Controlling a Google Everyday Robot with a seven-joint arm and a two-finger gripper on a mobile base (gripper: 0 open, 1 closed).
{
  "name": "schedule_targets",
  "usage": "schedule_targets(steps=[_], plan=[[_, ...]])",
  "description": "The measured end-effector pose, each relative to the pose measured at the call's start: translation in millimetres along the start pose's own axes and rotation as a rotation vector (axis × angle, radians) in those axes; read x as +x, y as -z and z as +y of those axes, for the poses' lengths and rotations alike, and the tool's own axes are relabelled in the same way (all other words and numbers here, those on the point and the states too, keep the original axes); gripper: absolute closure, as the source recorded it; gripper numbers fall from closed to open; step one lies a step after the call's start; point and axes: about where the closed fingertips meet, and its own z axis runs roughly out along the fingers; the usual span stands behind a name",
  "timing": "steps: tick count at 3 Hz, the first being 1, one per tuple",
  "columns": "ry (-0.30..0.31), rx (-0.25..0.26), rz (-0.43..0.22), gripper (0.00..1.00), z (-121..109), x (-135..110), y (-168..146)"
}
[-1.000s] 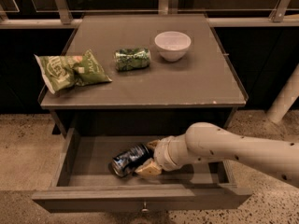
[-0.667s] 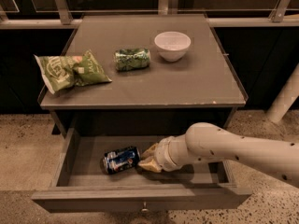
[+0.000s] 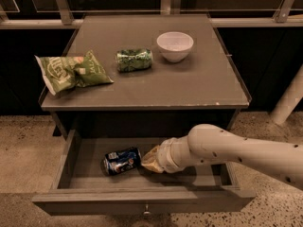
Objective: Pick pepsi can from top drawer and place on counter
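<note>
The pepsi can [image 3: 122,161] lies on its side in the open top drawer [image 3: 142,200], left of centre, with its logo facing up. My gripper [image 3: 150,160] reaches into the drawer from the right on a white arm. Its tan tip sits right at the can's right end. I cannot tell whether it touches the can. The counter [image 3: 189,84] above the drawer is a flat grey-brown top.
On the counter lie a green chip bag [image 3: 71,71] at the left, a green patterned can [image 3: 134,60] on its side in the middle and a white bowl [image 3: 175,45] to the right. A white post [image 3: 289,100] stands at the far right on the speckled floor.
The pepsi can has shifted a little to the left in the drawer and now lies flatter. My gripper has stayed at its right end.
</note>
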Motion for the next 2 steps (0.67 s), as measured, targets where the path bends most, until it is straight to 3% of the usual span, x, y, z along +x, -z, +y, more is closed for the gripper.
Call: schedule_targets(steps=[2], plan=[[0.0, 0.0, 0.0, 0.58, 0.0, 0.0, 0.0]])
